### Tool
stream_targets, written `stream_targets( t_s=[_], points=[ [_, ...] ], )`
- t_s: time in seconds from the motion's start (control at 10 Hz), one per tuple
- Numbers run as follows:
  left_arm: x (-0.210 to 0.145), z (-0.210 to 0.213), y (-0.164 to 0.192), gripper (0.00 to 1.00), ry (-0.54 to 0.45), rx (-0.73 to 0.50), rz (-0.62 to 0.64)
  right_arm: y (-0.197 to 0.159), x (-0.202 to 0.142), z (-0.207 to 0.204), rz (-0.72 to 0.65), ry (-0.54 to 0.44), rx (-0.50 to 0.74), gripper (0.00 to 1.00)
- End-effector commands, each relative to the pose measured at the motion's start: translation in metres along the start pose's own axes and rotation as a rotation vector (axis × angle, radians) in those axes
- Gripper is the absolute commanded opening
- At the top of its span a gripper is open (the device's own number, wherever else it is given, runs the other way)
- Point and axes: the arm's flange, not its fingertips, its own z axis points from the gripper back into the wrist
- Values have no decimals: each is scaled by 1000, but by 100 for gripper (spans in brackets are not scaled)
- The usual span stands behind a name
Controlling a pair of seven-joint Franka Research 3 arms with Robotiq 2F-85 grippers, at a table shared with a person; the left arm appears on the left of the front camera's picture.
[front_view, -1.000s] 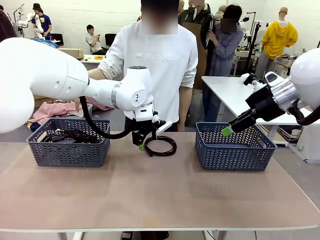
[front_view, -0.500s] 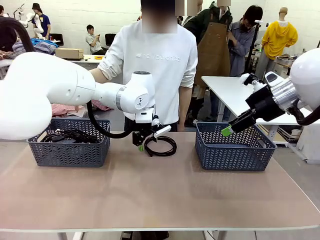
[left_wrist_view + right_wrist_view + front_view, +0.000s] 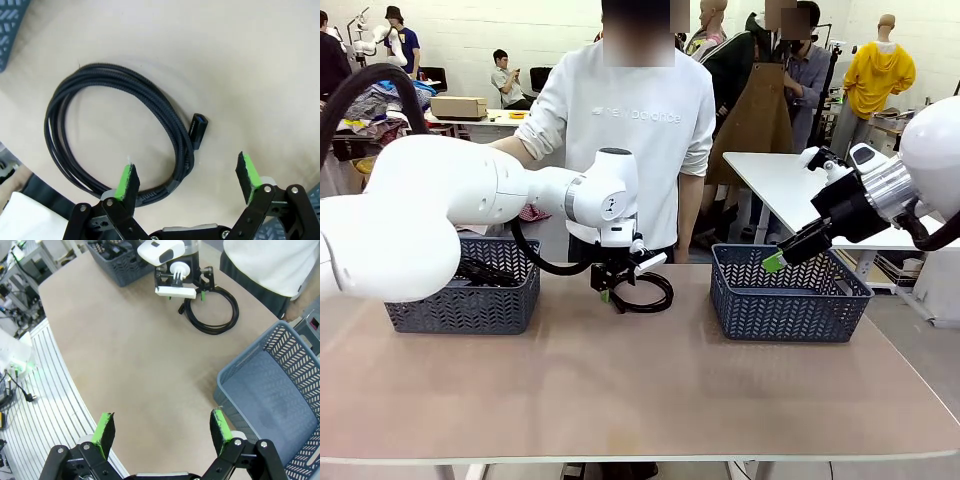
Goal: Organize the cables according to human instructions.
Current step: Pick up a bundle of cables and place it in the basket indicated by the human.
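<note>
One of the cables, a black coil (image 3: 648,293), lies flat on the table between the two baskets, in front of the person. My left gripper (image 3: 613,291) hangs low over the coil's left edge. In the left wrist view the coil (image 3: 100,74) and its plug (image 3: 198,129) lie just below the left gripper (image 3: 186,172), which is open, with one arc of the coil between the green pads. More cables (image 3: 485,272) lie in the left basket (image 3: 460,305). My right gripper (image 3: 775,262) hovers open and empty above the right basket (image 3: 785,305). The right wrist view has that gripper (image 3: 163,429) high over the table and the coil (image 3: 235,315) far off.
A person in a white top (image 3: 630,130) stands at the far edge, close behind the coil. The right basket (image 3: 240,371) holds nothing that I can see. The left basket (image 3: 117,262) is beyond the left arm. Bare tabletop (image 3: 640,390) stretches toward the near edge.
My left arm has swung slightly right and its gripper has sunk a little closer to the coil. The right arm and the coil have not moved.
</note>
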Motion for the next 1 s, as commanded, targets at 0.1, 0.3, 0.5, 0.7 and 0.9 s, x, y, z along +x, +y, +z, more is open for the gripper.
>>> stream_targets(
  t_s=[0.1,0.3,0.5,0.7,0.9],
  points=[
    [-9,3,12,100,35,-23,36,-3,-1,-3,15,-29,22,100],
    [-13,4,6,100,37,-42,63,-3,-1,-3,15,-29,22,100],
    [-8,-1,1,100,8,-7,29,-3,-1,-3,15,-29,22,100],
    [-8,-1,1,100,8,-7,29,-3,-1,-3,15,-29,22,100],
    [-12,0,1,100,12,0,45,-3,-1,-3,15,-29,22,100]
  ],
)
